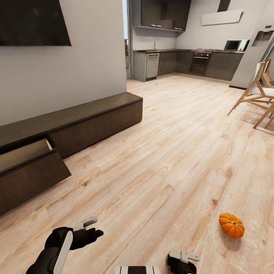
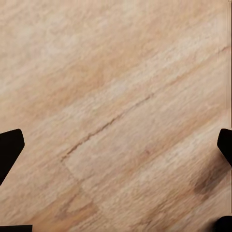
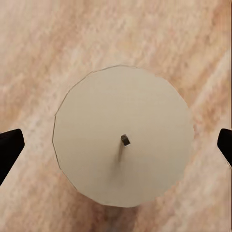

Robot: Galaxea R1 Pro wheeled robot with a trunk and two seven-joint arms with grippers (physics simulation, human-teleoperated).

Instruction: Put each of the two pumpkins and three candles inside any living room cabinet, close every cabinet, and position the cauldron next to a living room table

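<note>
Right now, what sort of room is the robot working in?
Probably an open-plan home: a living area with a wall-mounted TV above a long dark cabinet with one drawer open, wood floor, and a kitchen with oven and microwave behind.

The head view looks forward and down from standing height across the wooden floor, taking in the cabinet at left and a kitchen far beyond. The left wrist view faces straight down, close over bare planks, its fingertips at the edges. The right wrist view faces straight down, close above a candle. All three views share the floor.
</note>
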